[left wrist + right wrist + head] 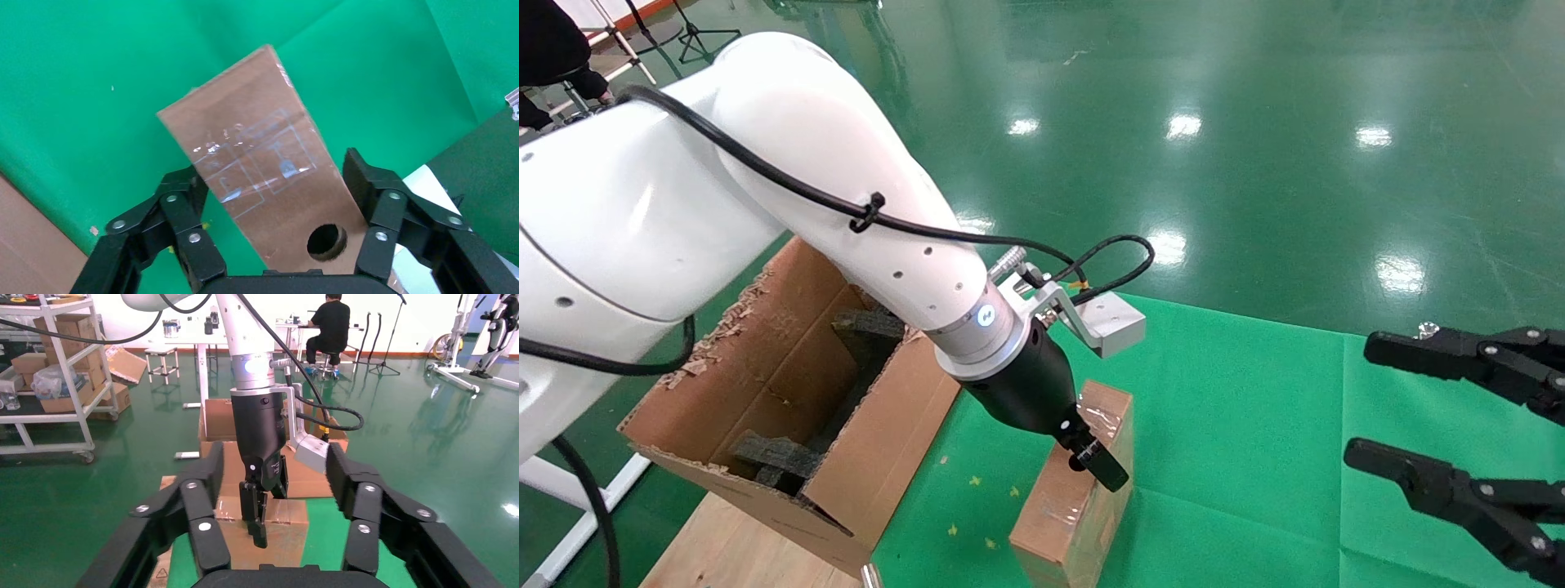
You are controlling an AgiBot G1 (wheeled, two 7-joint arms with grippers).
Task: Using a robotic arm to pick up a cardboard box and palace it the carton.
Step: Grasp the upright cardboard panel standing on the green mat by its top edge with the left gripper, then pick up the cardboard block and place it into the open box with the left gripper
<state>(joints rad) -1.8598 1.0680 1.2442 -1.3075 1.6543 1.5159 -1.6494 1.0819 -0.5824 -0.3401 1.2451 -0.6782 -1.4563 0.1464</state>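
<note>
The cardboard box [1065, 508], brown with shiny tape, stands on the green mat [1238, 425]. It also shows in the left wrist view [263, 141] with its round hole [326, 240] facing up, and in the right wrist view [278, 539]. The white robotic arm [789, 163] is my left arm. Its left gripper [1084, 454] is open and straddles the box top [272, 177], one finger down each long side, close to the faces [266, 508]. The carton [764, 343] with dark foam blocks [772, 453] stands open to the left of the box.
My right gripper [1361, 400] is open and empty over the mat at the right [272, 471]. The carton rests on a wooden board [723, 539]. Behind it, the right wrist view shows a shelf cart [55, 373] and a seated person [330, 324].
</note>
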